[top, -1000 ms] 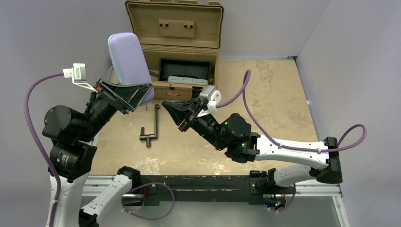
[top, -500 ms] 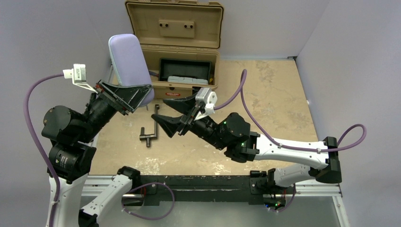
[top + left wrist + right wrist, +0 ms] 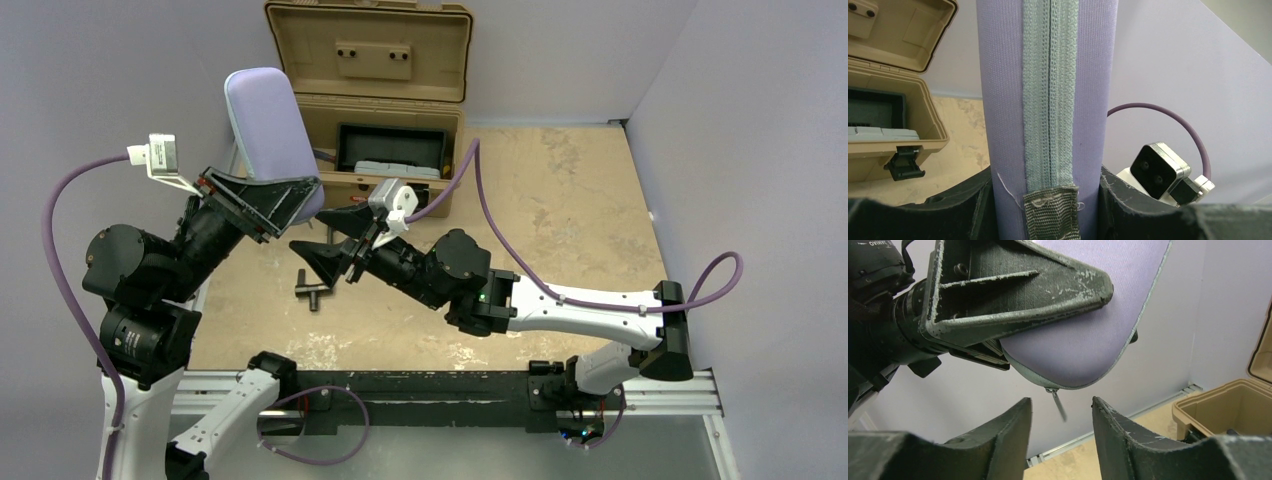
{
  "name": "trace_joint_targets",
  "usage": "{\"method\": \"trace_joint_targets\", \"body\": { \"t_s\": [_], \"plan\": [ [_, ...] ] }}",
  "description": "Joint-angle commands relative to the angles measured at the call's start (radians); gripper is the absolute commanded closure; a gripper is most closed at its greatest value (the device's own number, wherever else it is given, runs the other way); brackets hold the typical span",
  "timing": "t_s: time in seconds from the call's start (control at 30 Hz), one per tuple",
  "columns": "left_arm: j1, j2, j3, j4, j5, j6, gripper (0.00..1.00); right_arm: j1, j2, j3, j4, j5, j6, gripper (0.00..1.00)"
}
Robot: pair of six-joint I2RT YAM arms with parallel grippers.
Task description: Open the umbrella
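- From above: cannot find the umbrella in this or either wrist view, so cannot tell where it lies or which way it points.
- Shows instead a lavender case [image 3: 262, 120] stood on end, long axis rising from its lower end toward the back wall and leaning a little left.
- Shows the left gripper [image 3: 285, 195] clamped on that lower end, one finger on each side.
- Shows the right gripper [image 3: 312, 230] spread apart and grasping nothing, aimed left, just beside the bottom of the case.
- Also shows a tan toolbox [image 3: 380, 110] behind, lid thrown back, and a black bent metal bar [image 3: 318, 278] lying on the table [image 3: 560, 230] under the right gripper.
- Left wrist: looks straight up the case [image 3: 1008, 75], long axis vertical in frame, with a grey-green zipper [image 3: 1049, 100] running along its middle and a fabric tab [image 3: 1052, 212] at the bottom.
- Shows the left gripper [image 3: 1048, 200] pressed against both sides of the case, with the toolbox [image 3: 893, 125] at left.
- Right wrist: looks up at the rounded lower end of the case [image 3: 1083, 330], pinched by the left gripper's finger [image 3: 1013, 295].
- Shows a small zipper pull [image 3: 1059, 407] hanging down in the gap of the right gripper [image 3: 1060, 402], fingers apart and not closed on it.
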Motion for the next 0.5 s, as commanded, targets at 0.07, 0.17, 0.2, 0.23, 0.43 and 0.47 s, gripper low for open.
{"method": "trace_joint_targets", "body": {
  "t_s": [0.07,0.17,0.2,0.23,0.43,0.47],
  "plan": [
    [-0.001,-0.004,0.032,0.113,0.008,0.006,1.0,0.003,-0.007,0.059,0.021,0.013,-0.011,0.61],
    [-0.002,-0.003,0.029,0.114,0.006,0.008,1.0,0.002,-0.007,0.062,0.02,0.009,-0.013,0.67],
    [-0.002,-0.003,0.029,0.114,0.006,0.01,1.0,0.001,-0.006,0.064,0.021,0.006,-0.014,0.68],
    [-0.002,-0.002,0.027,0.116,0.005,0.01,1.0,0.002,-0.006,0.067,0.021,0.006,-0.014,0.69],
    [-0.002,0.0,0.021,0.124,0.003,0.01,1.0,0.002,-0.001,0.085,0.015,0.006,-0.02,0.66],
    [-0.002,0.0,0.021,0.124,0.003,0.009,1.0,0.003,0.0,0.087,0.014,0.009,-0.024,0.65]
  ]
}}
